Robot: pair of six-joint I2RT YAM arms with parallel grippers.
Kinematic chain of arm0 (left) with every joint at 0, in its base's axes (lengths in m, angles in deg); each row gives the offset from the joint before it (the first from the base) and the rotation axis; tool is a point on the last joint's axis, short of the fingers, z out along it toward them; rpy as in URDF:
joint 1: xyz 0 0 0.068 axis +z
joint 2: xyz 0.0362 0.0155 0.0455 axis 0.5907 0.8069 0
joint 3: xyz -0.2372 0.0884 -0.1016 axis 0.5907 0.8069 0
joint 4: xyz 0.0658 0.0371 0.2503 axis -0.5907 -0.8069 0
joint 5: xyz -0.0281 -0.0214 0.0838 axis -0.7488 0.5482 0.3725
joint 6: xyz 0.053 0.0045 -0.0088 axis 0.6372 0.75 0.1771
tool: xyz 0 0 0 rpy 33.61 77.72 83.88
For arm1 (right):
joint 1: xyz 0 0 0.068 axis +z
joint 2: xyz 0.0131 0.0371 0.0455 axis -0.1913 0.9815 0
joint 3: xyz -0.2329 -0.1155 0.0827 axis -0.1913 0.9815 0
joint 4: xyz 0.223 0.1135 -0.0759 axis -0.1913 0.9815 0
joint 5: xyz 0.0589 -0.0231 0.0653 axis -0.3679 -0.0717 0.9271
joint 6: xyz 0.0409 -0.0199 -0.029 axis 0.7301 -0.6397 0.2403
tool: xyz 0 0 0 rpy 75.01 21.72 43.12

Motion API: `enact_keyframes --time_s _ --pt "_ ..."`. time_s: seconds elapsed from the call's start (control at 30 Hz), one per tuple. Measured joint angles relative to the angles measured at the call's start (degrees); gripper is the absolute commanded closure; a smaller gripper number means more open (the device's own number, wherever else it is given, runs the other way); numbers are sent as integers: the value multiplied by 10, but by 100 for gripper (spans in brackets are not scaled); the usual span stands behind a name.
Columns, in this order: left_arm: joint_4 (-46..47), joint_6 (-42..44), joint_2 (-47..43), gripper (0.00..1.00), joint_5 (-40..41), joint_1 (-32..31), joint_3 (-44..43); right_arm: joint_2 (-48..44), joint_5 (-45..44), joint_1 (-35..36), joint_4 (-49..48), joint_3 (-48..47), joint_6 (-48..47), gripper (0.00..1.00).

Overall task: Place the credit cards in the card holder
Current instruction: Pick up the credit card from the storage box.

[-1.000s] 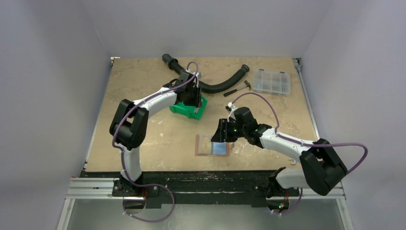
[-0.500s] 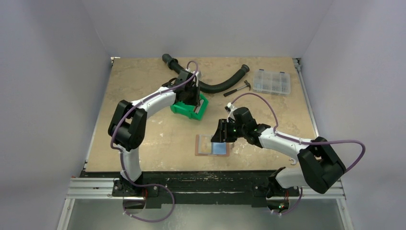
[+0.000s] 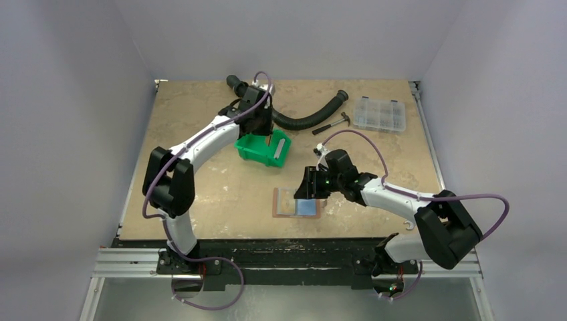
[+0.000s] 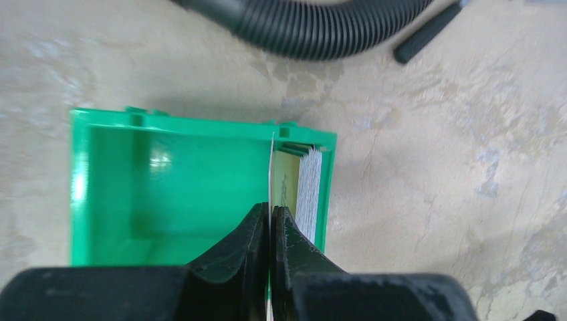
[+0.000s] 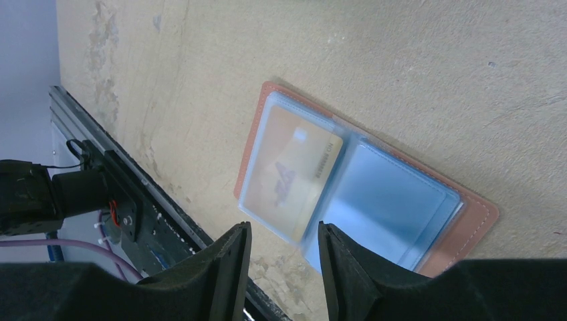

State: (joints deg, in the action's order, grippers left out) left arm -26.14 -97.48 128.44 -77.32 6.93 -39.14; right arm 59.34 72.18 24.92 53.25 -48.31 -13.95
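Note:
The card holder [image 3: 281,202] lies open on the table, reddish-brown leather [image 5: 479,218] round clear sleeves. A yellow-gold card [image 5: 294,170] sits in its left sleeve. The right half [image 5: 391,200] is light blue; I cannot tell card from sleeve. My right gripper [image 5: 281,231] hovers open and empty over the holder's far edge, as the top view [image 3: 309,190] also shows. My left gripper [image 4: 270,210] is shut on a thin card [image 4: 271,167] seen edge-on, colour unclear, above the green bin [image 4: 167,180]. It shows above the bin's far side in the top view [image 3: 259,127].
A stack of cards [image 4: 309,190] stands at the right end of the green bin [image 3: 257,152]. A black corrugated hose [image 3: 307,117], a small hammer [image 3: 332,124] and a clear compartment box [image 3: 379,114] lie at the back. The table's metal front rail [image 5: 127,200] is close to the holder.
My left arm has risen and drawn back from the green bin, shut on a card, so the bin now shows more fully. The right arm and the holder have not moved.

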Motion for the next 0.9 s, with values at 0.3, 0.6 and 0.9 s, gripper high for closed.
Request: enact_keyframes --time_s 0.3,0.6,0.9 --pt "10 -17 -162 100 -3 1 -10 -23 80 -32 -50 7 40 40" --pt "283 -199 -294 100 -262 2 257 -148 195 -65 -383 36 249 38" --pt "454 -342 -353 100 -325 -2 399 -184 164 -101 -380 35 304 37"
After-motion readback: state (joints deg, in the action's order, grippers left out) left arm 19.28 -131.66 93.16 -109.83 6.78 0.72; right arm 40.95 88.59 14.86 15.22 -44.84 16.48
